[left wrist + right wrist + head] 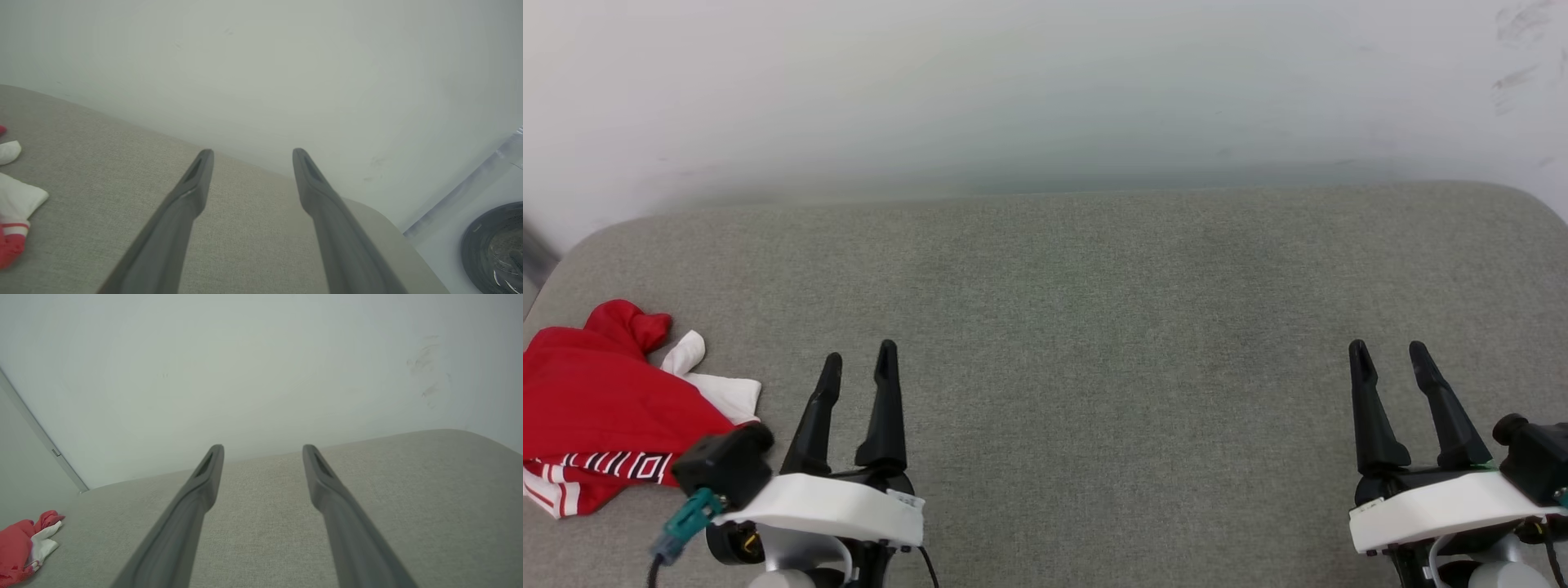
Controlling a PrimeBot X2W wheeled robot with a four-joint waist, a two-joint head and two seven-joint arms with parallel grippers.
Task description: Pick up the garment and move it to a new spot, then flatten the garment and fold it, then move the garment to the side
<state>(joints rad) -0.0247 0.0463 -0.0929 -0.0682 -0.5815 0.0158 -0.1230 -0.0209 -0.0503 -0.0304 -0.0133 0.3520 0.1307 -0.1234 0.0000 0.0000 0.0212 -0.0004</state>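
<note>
Garment (600,392) bunched left of left fingers (883,408), not touching; fingers spread.

A grey fabric cushion (1094,327) meets a pale wall (1045,82) — dark scuffs (1515,77) mark the wall's upper right.

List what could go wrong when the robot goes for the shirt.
1. The shirt lies crumpled at the cushion's left edge; a grab may catch only one layer or a sleeve, or push it off.
2. The right gripper, open, is far across the cushion; a lift by the open left gripper alone may leave the shirt dragging.
3. The left wrist's teal plug sits beside the shirt and might snag it.
</note>
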